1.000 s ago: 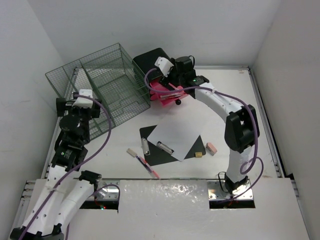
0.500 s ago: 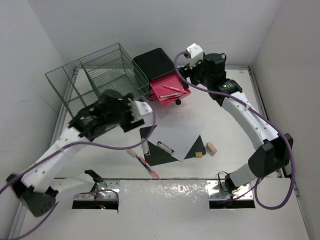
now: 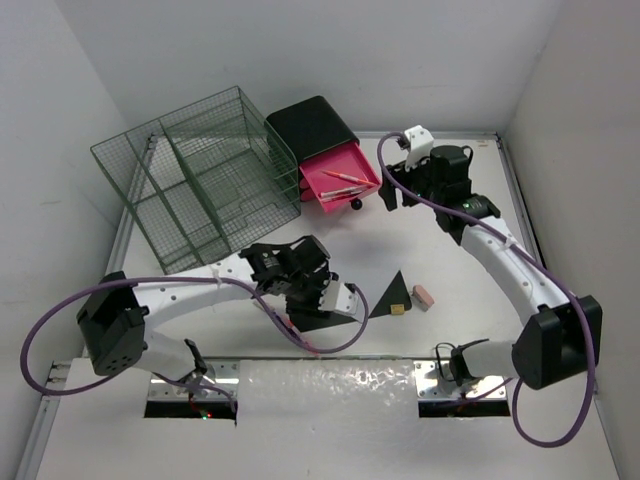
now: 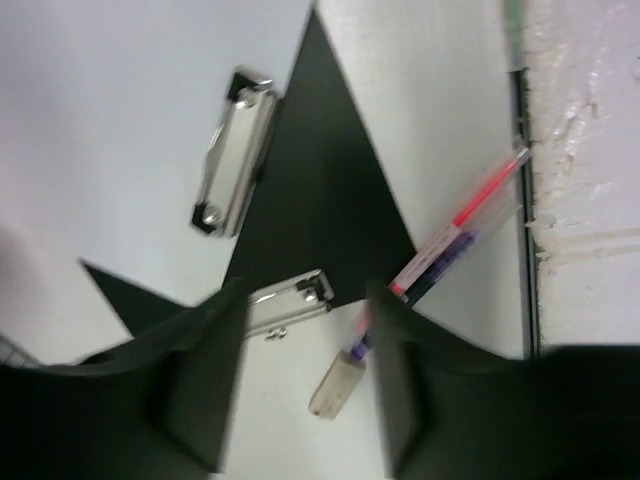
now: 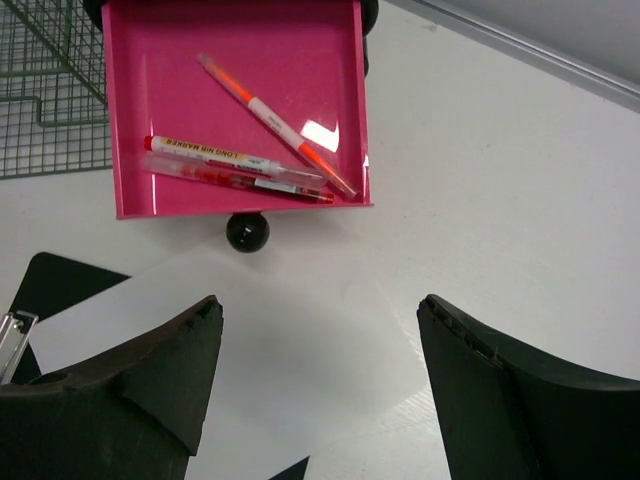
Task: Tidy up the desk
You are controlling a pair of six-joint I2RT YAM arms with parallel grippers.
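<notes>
The desk [image 3: 455,255] is a white tabletop with metal rails. My left gripper [image 3: 290,305] hangs low over its front, open and empty. In the left wrist view my left gripper [image 4: 300,375] straddles a small beige eraser [image 4: 335,385]. A pink pen and a purple pen [image 4: 460,235] lie just up and right of it. The black clipboard [image 4: 320,200] with white paper [image 4: 120,110] lies beyond. My right gripper [image 3: 397,192] is open and empty to the right of the open pink drawer [image 3: 338,183]. In the right wrist view my right gripper [image 5: 320,350] hovers over paper [image 5: 270,330], below the drawer [image 5: 330,60], which holds several pens [image 5: 240,165].
A green wire rack [image 3: 195,180] stands at the back left. The black box [image 3: 312,125] sits behind the drawer. A pink eraser [image 3: 424,296] and a small tan block [image 3: 398,309] lie right of the clipboard corner [image 3: 395,292]. A bubble-wrap strip [image 3: 330,385] lines the front edge.
My left arm swung from beside the rack across and down over the clipboard's front corner. My right gripper drew back to the right, away from the pink drawer.
</notes>
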